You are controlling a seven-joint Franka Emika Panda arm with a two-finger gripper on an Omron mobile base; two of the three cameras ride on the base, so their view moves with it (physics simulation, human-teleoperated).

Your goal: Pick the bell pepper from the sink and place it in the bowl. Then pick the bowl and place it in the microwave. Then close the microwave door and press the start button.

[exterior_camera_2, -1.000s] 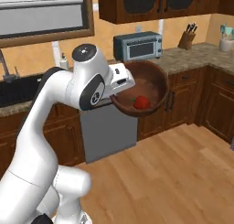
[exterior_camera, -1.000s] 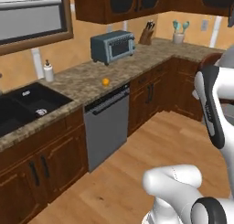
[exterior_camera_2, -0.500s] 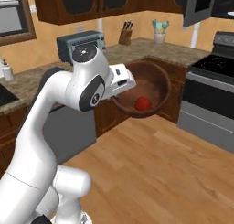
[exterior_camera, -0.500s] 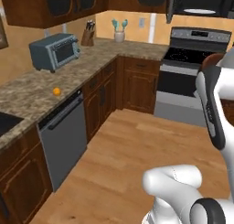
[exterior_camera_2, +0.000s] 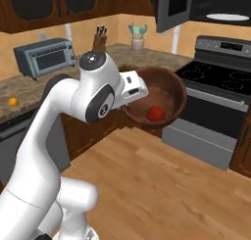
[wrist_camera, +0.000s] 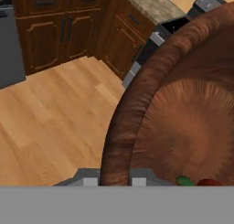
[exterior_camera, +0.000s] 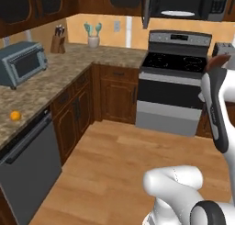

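Nearest, in the hand view, the gripper [wrist_camera: 115, 178] is clamped on the rim of the bowl [wrist_camera: 183, 113]: one grey finger sits just outside the brown wall and the other just inside it, with the rim pinched between them. The bowl spreads away from the pincer to the right and upward, its hollow turned toward the camera. Low in that hollow, just beside the inner finger, a bit of green stem and a sliver of red mark the bell pepper [wrist_camera: 208, 182], mostly cut off by the picture's lower part.

From the right base view the bowl [exterior_camera_2: 164, 89] is held in the air off the end of the white arm, tilted so that its open side faces the camera, above the wooden floor [exterior_camera_2: 162, 185] and touching no counter. The bell pepper [exterior_camera_2: 155, 113] lies inside against the lower wall, near the fingers.

Beyond the bowl stands the stove [exterior_camera_2: 215, 111], with its black cooktop, and above it the microwave [exterior_camera_2: 215, 9], whose white turntable shows inside. The microwave door [exterior_camera_2: 169, 9] hangs swung open at its left. In the left base view the same open door [exterior_camera: 146, 8] stands edge-on above the stove [exterior_camera: 172, 86].

Farther left along the granite counter [exterior_camera: 41, 93] sit a grey toaster oven [exterior_camera: 20, 63], a small orange fruit [exterior_camera: 15, 115], a knife block [exterior_camera: 57, 41] and a utensil pot [exterior_camera: 93, 38] in the corner
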